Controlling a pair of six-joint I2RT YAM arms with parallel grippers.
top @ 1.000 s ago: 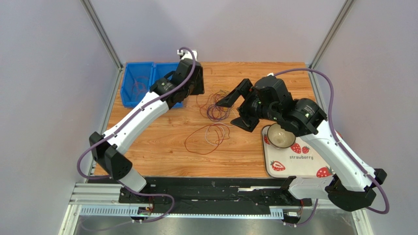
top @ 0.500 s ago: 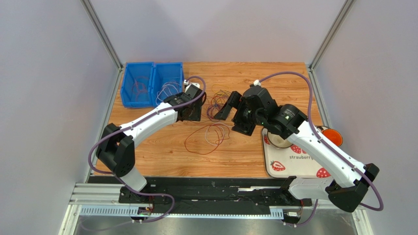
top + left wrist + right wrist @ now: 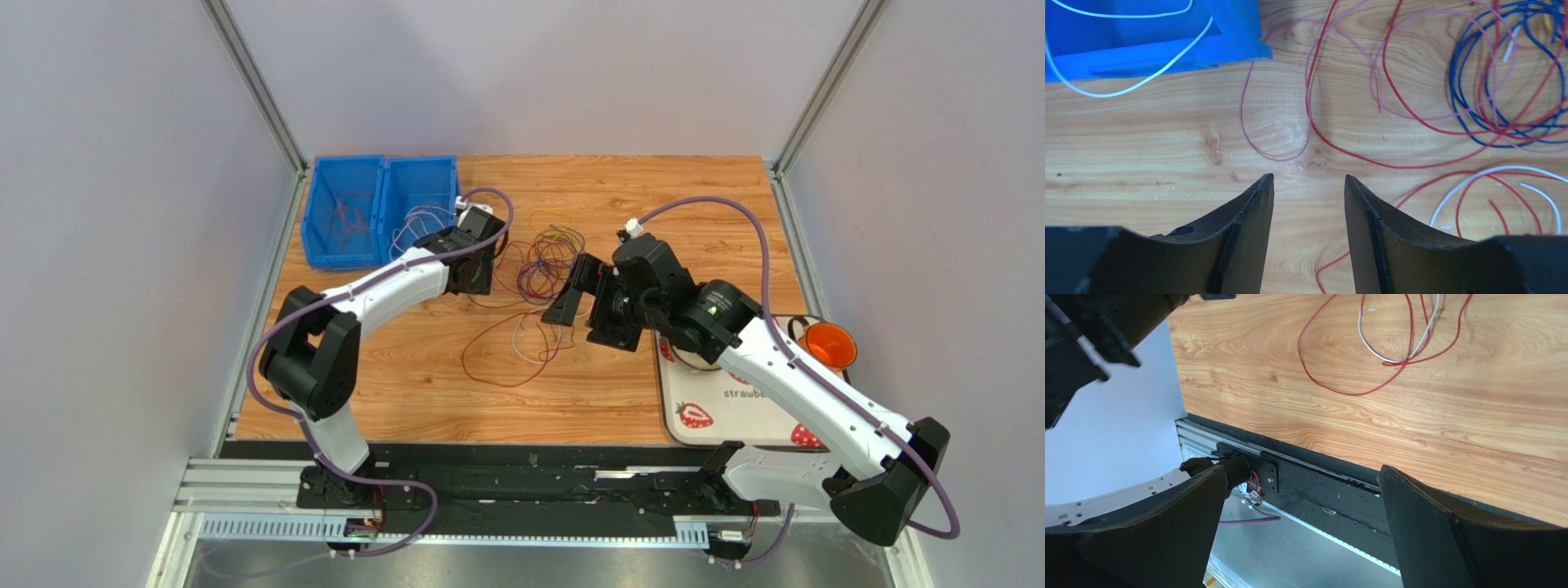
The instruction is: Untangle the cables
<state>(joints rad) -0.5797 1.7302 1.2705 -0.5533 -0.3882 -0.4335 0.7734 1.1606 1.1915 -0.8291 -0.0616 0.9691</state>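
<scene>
The cables lie on the wooden table as a tangle of red, purple and dark blue loops (image 3: 543,261), with a looser red and white loop (image 3: 521,343) nearer the arms. In the left wrist view the tangle (image 3: 1499,92) is ahead to the right. My left gripper (image 3: 476,272) (image 3: 1309,179) is open and empty, low over bare wood just left of the tangle, with a purple loop in front of its tips. My right gripper (image 3: 586,314) (image 3: 1303,470) is wide open and empty, right of the near loop (image 3: 1395,346), tilted toward the table's near edge.
A blue two-compartment bin (image 3: 368,227) stands at the back left, with red wire in one half and white wire (image 3: 1125,89) in the other. A strawberry tray (image 3: 736,410) and an orange cup (image 3: 830,346) are at the right. A black rail (image 3: 1321,478) runs along the near edge.
My left gripper has moved from over the bin down to the table beside the tangle. My right gripper has lowered toward the near loop, uncovering the orange cup.
</scene>
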